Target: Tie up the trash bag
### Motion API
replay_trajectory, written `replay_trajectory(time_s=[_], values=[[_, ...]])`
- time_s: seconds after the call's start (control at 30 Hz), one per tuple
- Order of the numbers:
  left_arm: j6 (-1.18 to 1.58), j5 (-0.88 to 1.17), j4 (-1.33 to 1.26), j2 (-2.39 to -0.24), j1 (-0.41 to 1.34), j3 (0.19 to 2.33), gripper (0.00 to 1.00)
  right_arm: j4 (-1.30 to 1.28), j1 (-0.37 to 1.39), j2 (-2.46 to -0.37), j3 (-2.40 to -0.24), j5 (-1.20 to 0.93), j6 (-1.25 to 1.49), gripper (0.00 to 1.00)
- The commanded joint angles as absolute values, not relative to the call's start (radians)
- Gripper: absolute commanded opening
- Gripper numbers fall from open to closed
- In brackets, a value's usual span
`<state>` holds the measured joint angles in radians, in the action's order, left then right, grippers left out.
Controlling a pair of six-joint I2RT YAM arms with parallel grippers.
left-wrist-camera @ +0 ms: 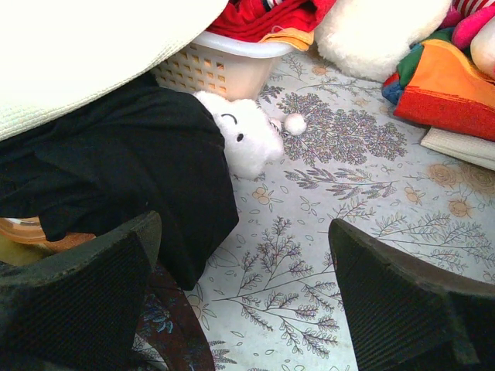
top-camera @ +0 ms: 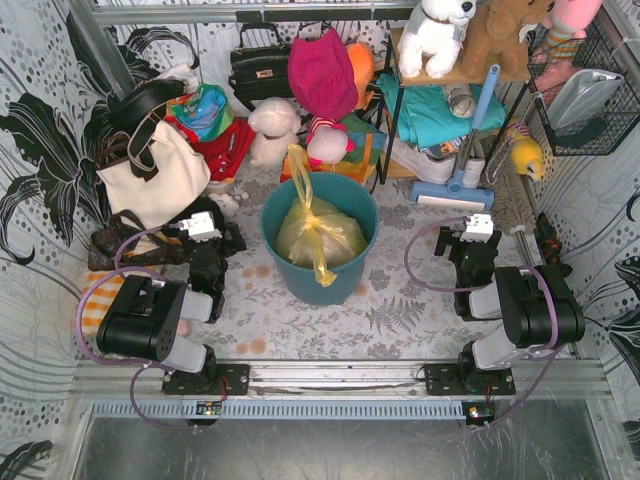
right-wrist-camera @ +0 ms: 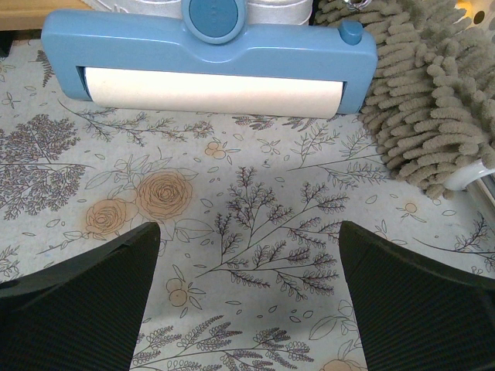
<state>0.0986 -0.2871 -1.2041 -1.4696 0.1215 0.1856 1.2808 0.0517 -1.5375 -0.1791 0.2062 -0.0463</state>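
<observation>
Upright, trash bag (top-camera: 318,232) in bin (top-camera: 270,222), tails (top-camera: 322,262) far-to-near, left fingers (left-wrist-camera: 77,301), right fingers (right-wrist-camera: 77,301) spread

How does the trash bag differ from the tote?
The trash bag is translucent yellow plastic; the tote is opaque cream cloth with dark straps. The trash bag sits inside the teal bin at centre; the tote stands outside it, at the far left among clutter. Both are soft bags.

Place: a robot test cell dressed up as a cluttered home room.
Walls: leaf-patterned panels (top-camera: 40,150) around a metal rail (top-camera: 330,375).
Surface: floral cloth (top-camera: 400,310).
Clutter: stuffed toys (top-camera: 437,35), handbag (top-camera: 258,65), tote bag (top-camera: 160,180), floor sweeper (right-wrist-camera: 209,54).
</observation>
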Motion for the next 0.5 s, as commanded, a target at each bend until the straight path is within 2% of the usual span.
replay_trajectory(time_s=[0.0, 0.47], values=[[0.088, -0.279, -1.249, -1.470, 0.114, 0.194, 0.98, 1.331, 0.046, -1.543, -0.185, 0.224, -0.044, 0.97], [0.088, -0.279, -1.249, -1.470, 0.114, 0.195, 0.98, 1.323, 0.046, -1.542, -0.186, 0.216, -0.040, 0.97]])
